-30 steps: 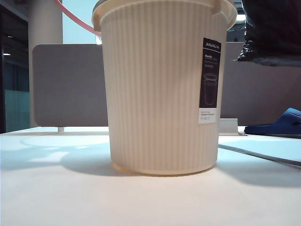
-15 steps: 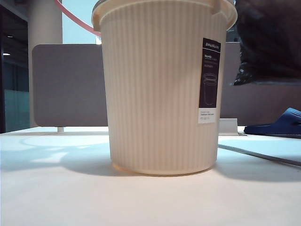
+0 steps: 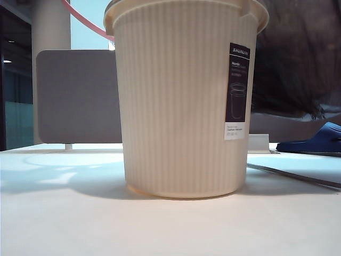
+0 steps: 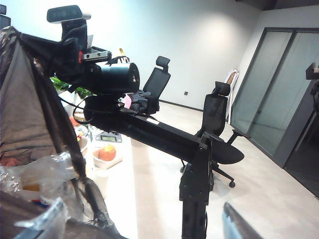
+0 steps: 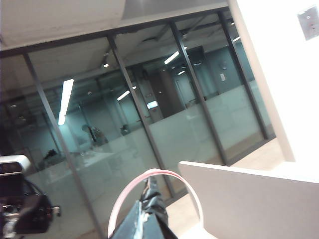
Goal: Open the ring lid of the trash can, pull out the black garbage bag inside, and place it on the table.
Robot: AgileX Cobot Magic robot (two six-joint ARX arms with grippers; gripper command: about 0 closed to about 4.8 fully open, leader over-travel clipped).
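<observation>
The cream ribbed trash can (image 3: 176,106) stands in the middle of the table (image 3: 64,224). Its pink ring lid (image 3: 85,20) is tipped up behind the rim, and the hoop (image 5: 127,196) also shows in the right wrist view. The black garbage bag (image 3: 301,58) hangs in the air to the right of the can. My right gripper (image 5: 145,219) is shut on a twisted bit of the bag (image 5: 155,203). My left gripper (image 4: 142,225) is open with its jaws wide apart, and stretched bag film (image 4: 30,109) drapes beside it. Neither gripper shows in the exterior view.
A dark blue slipper (image 3: 319,140) lies at the back right of the table. A grey partition panel (image 3: 77,96) stands behind the can. The right arm's black links (image 4: 159,134) cross the left wrist view, with office chairs (image 4: 217,114) behind.
The black bag has come down and spread wider at the right of the can. The can and the raised ring lid have not moved.
</observation>
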